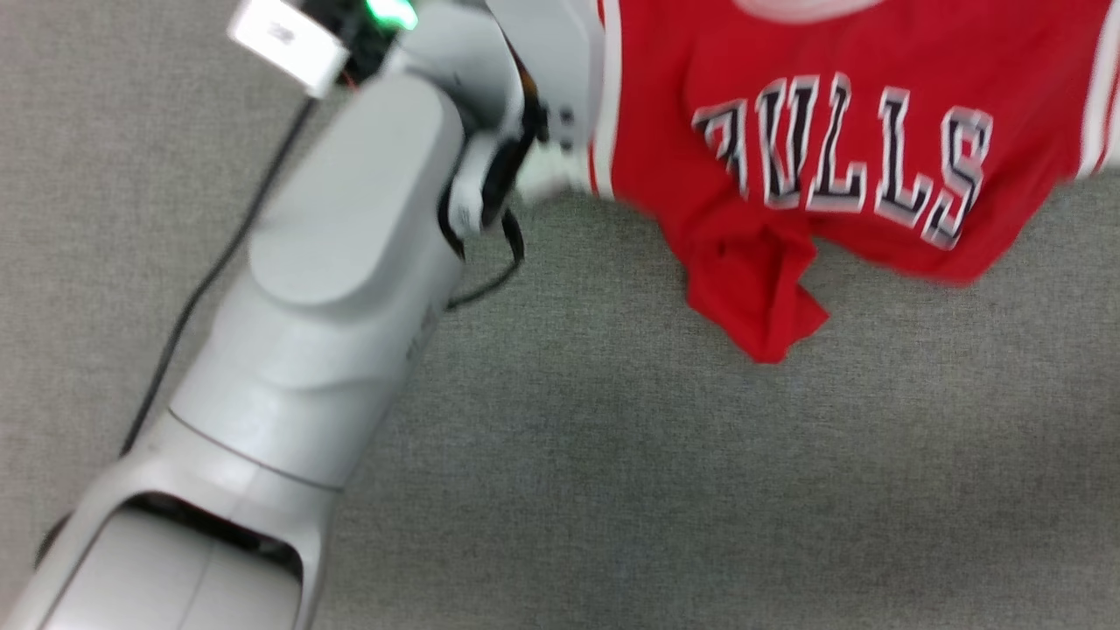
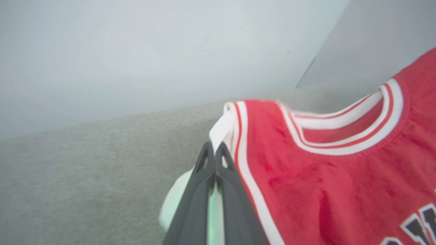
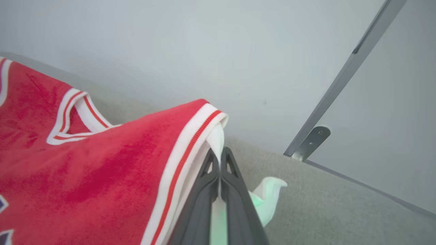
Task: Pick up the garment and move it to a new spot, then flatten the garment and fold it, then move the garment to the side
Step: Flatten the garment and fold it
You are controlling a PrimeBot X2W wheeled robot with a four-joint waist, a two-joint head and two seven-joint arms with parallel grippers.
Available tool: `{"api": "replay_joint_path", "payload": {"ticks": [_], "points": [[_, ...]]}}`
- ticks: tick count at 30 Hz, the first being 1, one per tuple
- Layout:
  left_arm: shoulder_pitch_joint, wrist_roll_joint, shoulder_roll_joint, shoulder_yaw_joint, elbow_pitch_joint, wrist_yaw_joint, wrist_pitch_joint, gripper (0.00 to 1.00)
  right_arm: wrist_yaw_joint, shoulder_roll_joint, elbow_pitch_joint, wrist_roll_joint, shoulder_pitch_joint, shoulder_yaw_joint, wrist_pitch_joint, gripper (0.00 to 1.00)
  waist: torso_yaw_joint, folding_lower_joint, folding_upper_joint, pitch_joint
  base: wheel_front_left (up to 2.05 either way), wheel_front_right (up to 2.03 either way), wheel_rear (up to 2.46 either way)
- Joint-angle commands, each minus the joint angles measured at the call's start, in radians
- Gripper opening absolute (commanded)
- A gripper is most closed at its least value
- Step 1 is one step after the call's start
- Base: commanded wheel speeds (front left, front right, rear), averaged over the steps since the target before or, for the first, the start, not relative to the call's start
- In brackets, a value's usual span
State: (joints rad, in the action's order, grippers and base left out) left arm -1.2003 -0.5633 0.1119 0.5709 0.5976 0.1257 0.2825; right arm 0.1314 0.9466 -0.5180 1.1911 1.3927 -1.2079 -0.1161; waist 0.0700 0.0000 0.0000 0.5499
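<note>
1. left forearm [image 1: 350,289]: pale, runs from the bottom left up the head view to the garment's left edge. A black cable [image 1: 219,262] trails on the grey carpet [image 1: 612,481] beside it.
2. left gripper [image 2: 215,147]: fingers pressed together, pinching the white side edge of the garment [image 2: 323,190] just at the striped armhole trim. White cloth pokes out above the tips and bulges out left of the fingers.
3. Left wrist view: the red body lies right of the jaws, with the neck trim up and to the right. Left of the jaws is carpet, then a pale wall [image 2: 136,51].
4. garment [image 1: 840,157], head view: stretched sideways between the two pinch points, so the long axis runs left-right. The collar is at the top edge and the "BULLS" lettering reads upright. The hem points toward the robot, bunched into a drooping red corner. Frame is blurred, so carpet contact cannot be told.
5. right gripper [image 3: 219,151]: fingers pressed together, pinching the opposite white side edge under the striped trim. A loose white flap sticks out right of the fingers.
6. Right wrist view: the red body and neck trim lie left of the jaws. A slanted metal strip [image 3: 340,85] with a bracket sits up and to the right, against the wall.
</note>
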Motion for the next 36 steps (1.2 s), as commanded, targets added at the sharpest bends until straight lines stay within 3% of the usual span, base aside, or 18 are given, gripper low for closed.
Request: {"api": "replay_joint_path", "payload": {"ticks": [1, 11, 17, 26, 31, 36], "points": [[-0.021, 0.007, -0.006, -0.015, -0.001, 0.019, -0.038, 0.0, -0.001, -0.007, -0.013, 0.022, 0.026, 0.017, -0.021, 0.0, 0.002, 0.0, 0.0, -0.004, 0.0, 0.0, 0.0], [-0.244, 0.003, -0.05, -0.156, 0.086, 0.18, -0.397, 0.0, -0.001, -0.073, -0.152, 0.116, 0.255, 0.161, -0.118, 0.0, 0.005, 0.0, 0.0, 0.009, 0.0, 0.0, 0.0], [-0.394, 0.008, -0.054, -0.217, 0.113, 0.222, -0.532, 0.0, -0.002, -0.113, -0.192, 0.11, 0.404, 0.244, -0.143, 0.0, 0.002, 0.0, 0.0, 0.005, 0.0, 0.0, 0.0], [-0.361, -0.007, -0.06, -0.189, 0.14, 0.105, -0.546, 0.0, -0.001, -0.071, -0.121, 0.111, 0.346, 0.239, -0.15, 0.0, 0.018, 0.0, 0.0, -0.009, 0.0, 0.0, 0.0], [-0.256, -0.067, -0.062, -0.168, 0.097, 0.007, -0.546, 0.0, -0.001, 0.014, 0.03, 0.119, 0.21, 0.243, -0.149, 0.0, 0.026, 0.0, 0.0, -0.024, 0.0, 0.0, 0.0], [-0.09, -0.133, -0.061, -0.114, 0.048, -0.051, -0.546, 0.0, -0.001, 0.122, 0.206, 0.14, -0.01, 0.274, -0.15, 0.0, 0.028, 0.0, 0.0, -0.068, 0.0, 0.0, 0.0]]}}
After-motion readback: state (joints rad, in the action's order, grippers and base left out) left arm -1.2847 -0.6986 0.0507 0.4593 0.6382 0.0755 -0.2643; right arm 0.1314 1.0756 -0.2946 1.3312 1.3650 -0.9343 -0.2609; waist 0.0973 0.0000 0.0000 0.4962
